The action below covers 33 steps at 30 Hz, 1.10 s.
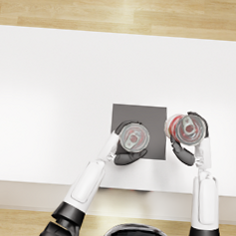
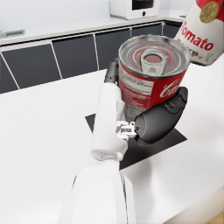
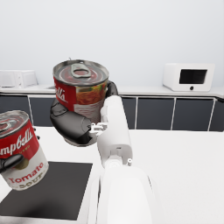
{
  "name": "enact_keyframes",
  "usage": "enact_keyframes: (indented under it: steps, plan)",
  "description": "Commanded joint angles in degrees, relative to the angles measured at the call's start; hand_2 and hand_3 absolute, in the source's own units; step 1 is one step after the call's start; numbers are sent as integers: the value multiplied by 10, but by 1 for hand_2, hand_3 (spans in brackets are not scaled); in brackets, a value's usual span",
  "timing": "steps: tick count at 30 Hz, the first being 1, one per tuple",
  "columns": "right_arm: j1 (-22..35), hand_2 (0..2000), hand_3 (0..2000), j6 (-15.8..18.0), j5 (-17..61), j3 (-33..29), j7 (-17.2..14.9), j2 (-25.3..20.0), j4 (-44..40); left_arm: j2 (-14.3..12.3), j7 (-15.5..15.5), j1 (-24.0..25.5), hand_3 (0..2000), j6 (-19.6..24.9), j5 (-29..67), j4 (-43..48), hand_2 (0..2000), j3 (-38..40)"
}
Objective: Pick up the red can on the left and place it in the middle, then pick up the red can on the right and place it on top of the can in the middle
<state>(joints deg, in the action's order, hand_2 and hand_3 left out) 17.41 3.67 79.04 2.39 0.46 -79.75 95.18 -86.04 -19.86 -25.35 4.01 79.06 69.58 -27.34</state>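
Observation:
My left hand (image 1: 129, 153) grips a red soup can (image 1: 133, 137) over the left half of the dark grey mat (image 1: 157, 120) in the middle of the table. The left wrist view shows this can (image 2: 148, 74) upright in the left hand (image 2: 162, 120), low over the mat (image 2: 151, 148); whether it touches the mat I cannot tell. My right hand (image 1: 185, 152) holds the second red can (image 1: 188, 129) in the air just right of the mat, slightly tilted. In the right wrist view that can (image 3: 81, 89) sits in the right hand (image 3: 72, 124), higher than the first can (image 3: 19, 151).
The white table (image 1: 51, 95) spreads wide to the left, right and back of the mat; its front edge (image 1: 30, 183) runs close to my arms. A dark counter with a white microwave (image 3: 188, 76) stands beyond the table.

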Motion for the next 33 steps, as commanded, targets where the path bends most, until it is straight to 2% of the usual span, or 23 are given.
enact_keyframes:
  steps: [1,10,11,12,14,15,17,20,23,24,25,27,28,30,33]
  plan:
    - [12,2000,1520,0,0,6,0,-3,21,-11,-1,-16,1520,0,0,-25,2000,-1]
    - [41,2000,1520,-3,0,36,1,-18,42,-24,-3,-22,1520,2,0,-54,2000,14]
    - [44,2000,1520,-4,0,39,1,-20,44,-28,-3,-28,1193,3,0,-69,639,17]
    - [46,2000,1520,-3,0,44,1,-22,44,-27,-3,-22,867,-3,0,-59,0,19]
    - [56,2000,1520,-3,0,60,1,-27,40,-24,-2,-12,213,-16,0,-40,0,21]
    - [62,2000,1520,-3,0,69,1,-31,38,-22,-2,-6,0,-23,0,-28,0,20]
    - [74,2000,1520,-4,0,83,1,-38,30,-16,-1,8,0,-31,0,2,0,18]
    - [97,2000,1520,-4,0,109,1,-53,22,4,-1,51,0,-37,0,97,0,20]
    - [114,2000,1520,-3,0,121,1,-64,2,42,-1,107,0,-40,0,223,0,36]
    - [119,2000,1520,-8,0,126,1,-67,-5,56,8,129,0,-40,0,265,0,51]
    - [120,2000,1520,0,0,129,1,-69,-6,66,25,145,0,-40,0,297,0,68]
    - [121,2000,1520,-1,0,136,-16,-72,-12,80,103,177,0,-40,0,352,0,129]
    - [124,2000,1520,-2,0,136,-30,-74,-19,80,130,191,0,-40,0,369,0,175]
    - [121,2000,1520,0,0,145,-83,-75,-27,78,163,211,0,-40,0,378,0,233]
    - [125,2000,1520,-10,0,159,-136,-80,-57,69,186,242,0,-40,-1,366,0,304]
